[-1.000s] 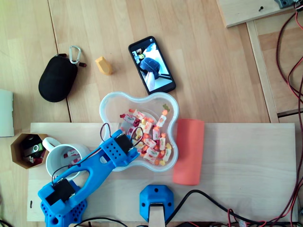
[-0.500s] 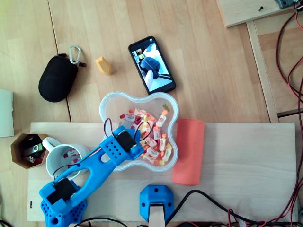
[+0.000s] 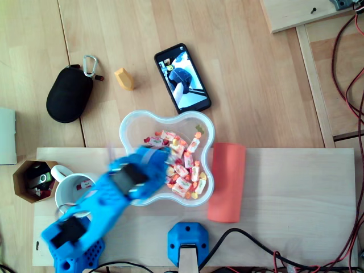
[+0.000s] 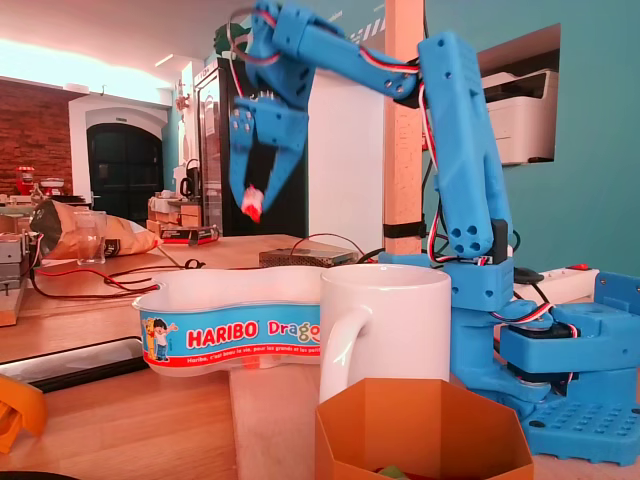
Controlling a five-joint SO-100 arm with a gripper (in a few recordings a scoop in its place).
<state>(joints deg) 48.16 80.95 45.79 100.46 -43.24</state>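
Note:
In the fixed view my blue gripper [image 4: 250,205] hangs pointing down above the clear Haribo candy tub [image 4: 215,300]. It is shut on a small red and white candy [image 4: 251,210], clear of the tub's rim. From overhead, the blue arm [image 3: 114,193] is blurred by motion and reaches over the lower left lobe of the tub [image 3: 128,128]. Several wrapped candies [image 3: 185,168] lie inside. A white mug [image 3: 77,186] stands just left of the tub, beside the arm.
An orange hexagonal box [image 3: 21,173] sits left of the mug. A salmon roll [image 3: 227,182] lies right of the tub. Behind it are a phone [image 3: 182,77], a small orange block [image 3: 124,78] and a black pouch [image 3: 68,94]. Cables [image 3: 347,68] run along the right edge.
The gripper has come up out of the candies, and the arm is lifting, blurred now.

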